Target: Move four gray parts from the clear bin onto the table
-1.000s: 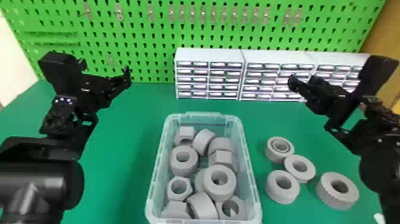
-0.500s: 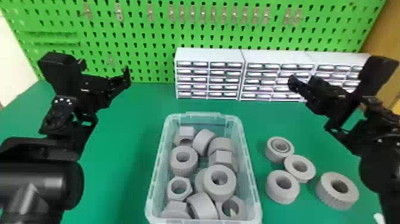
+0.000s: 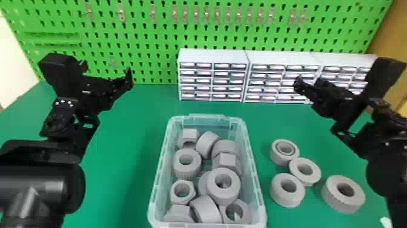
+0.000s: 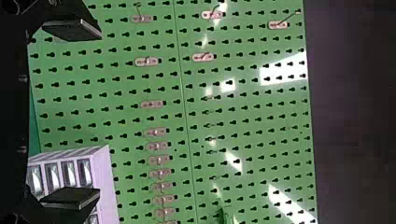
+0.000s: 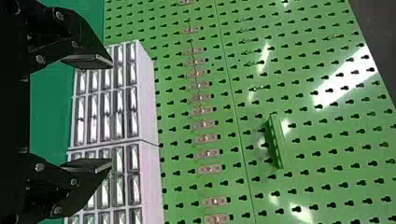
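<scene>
1. Honestly, the drawer fronts on the white cabinets (image 3: 213, 80) are too small for me to make out.
2. The bin (image 3: 209, 119) is clipped by my head view's bottom edge, and its heaped parts partly cover one another; one ring under the large thick one (image 3: 222, 194) is mostly hidden. A white thing (image 3: 386, 222) at that edge is cut off too, so I can't identify it.
3. All the parts are matte gray: inside the clear bin lie thick rings and hex nuts, one nut (image 3: 182, 200) with its round hole facing up.
4. Four round parts lie on the green tabletop (image 3: 127, 151), right of the bin: one with a ring-shaped groove (image 3: 284, 160), a thinner one (image 3: 309, 179) just beside it, a thick one (image 3: 286, 198) nearer me, and a wide ribbed one (image 3: 342, 205) farthest right.
5. My left hand (image 3: 106, 72) and right hand (image 3: 310, 82) are both raised, released and empty, fingers spread.
</scene>
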Robot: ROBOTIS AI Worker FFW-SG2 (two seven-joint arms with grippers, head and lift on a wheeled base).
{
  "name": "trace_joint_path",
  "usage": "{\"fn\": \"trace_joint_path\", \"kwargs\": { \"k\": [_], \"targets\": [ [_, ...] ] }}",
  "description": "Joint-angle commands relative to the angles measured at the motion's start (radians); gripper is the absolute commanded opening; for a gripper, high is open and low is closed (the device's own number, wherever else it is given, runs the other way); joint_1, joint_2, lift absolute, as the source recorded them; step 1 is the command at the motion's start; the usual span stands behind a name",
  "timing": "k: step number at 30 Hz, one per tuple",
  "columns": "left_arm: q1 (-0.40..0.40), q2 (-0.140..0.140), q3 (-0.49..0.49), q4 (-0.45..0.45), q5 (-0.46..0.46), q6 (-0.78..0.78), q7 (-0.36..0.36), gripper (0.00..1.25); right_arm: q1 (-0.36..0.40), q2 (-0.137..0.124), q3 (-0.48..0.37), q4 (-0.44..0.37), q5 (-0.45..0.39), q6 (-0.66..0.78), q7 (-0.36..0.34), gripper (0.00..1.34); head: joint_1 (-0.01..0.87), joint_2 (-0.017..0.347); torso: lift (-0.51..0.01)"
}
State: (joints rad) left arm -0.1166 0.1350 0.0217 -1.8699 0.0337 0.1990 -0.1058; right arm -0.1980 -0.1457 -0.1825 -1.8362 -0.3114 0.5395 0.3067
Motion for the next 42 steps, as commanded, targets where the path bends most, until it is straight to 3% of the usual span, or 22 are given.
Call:
{"fn": "trace_joint_path", "kwargs": {
  "k": [1,42],
  "targets": [
    [0.0,0.0,0.0,0.0,0.0,0.0,0.0,1.14,0.0,0.0,0.0,0.0,0.0,0.0,0.0,0.83,0.678,0.034,-0.05],
    [0.003,0.002,0.003,0.0,0.0,0.0,0.0,1.14,0.002,-0.006,0.008,0.0,0.0,0.007,0.0,0.83,0.678,0.034,-0.05]
  ]
}}
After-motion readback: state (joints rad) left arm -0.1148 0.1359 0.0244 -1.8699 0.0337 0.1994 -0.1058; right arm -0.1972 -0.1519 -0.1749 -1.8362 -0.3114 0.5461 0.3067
